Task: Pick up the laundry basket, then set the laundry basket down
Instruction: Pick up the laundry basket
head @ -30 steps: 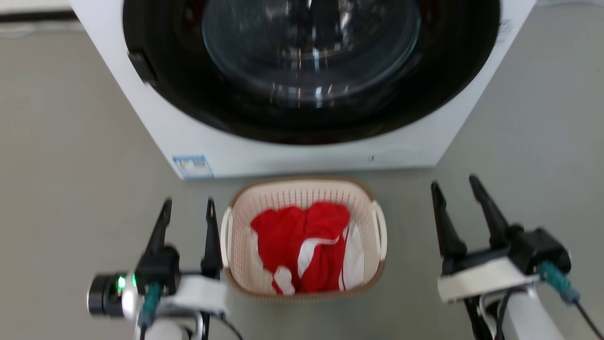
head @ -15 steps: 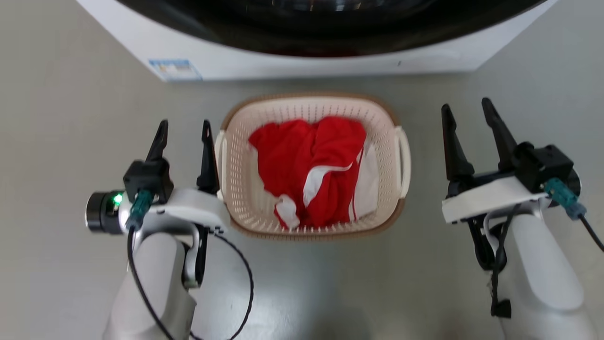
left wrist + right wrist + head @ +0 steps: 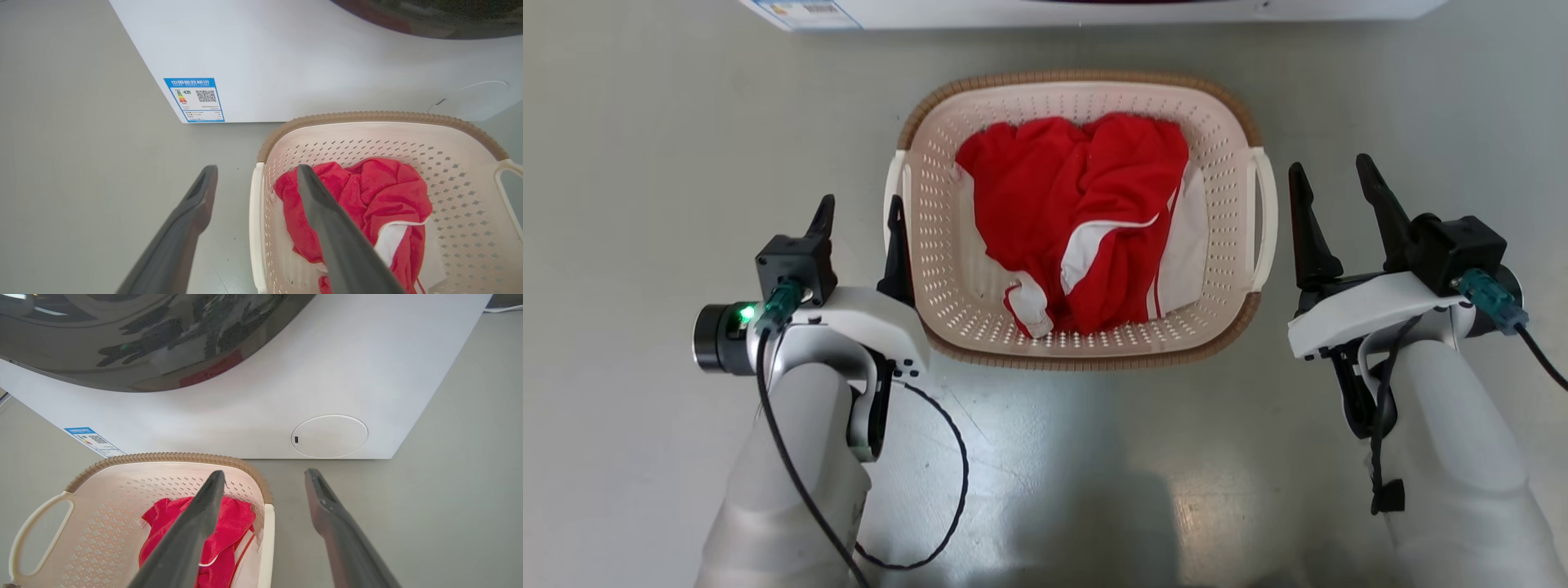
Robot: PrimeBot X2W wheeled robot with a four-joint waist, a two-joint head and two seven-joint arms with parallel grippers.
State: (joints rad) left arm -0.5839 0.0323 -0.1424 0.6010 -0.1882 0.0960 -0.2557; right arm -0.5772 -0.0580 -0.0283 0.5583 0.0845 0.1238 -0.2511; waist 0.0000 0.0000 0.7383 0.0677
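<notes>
The laundry basket stands on the floor, cream with a brown rim, white side handles and red and white clothes inside. My left gripper is open at the basket's left handle. In the left wrist view the left gripper has one finger over the floor and one over the basket, with the handle between them. My right gripper is open just right of the right handle. In the right wrist view the right gripper straddles the edge of the basket from above.
The white washing machine stands directly behind the basket, its front panel and dark door close to the far rim. A blue label marks its lower corner. Grey floor lies on both sides.
The head view has tipped down and drawn closer, so the washing machine has slid out at the top. The right gripper now stands nearer the right handle. Both grippers stay open.
</notes>
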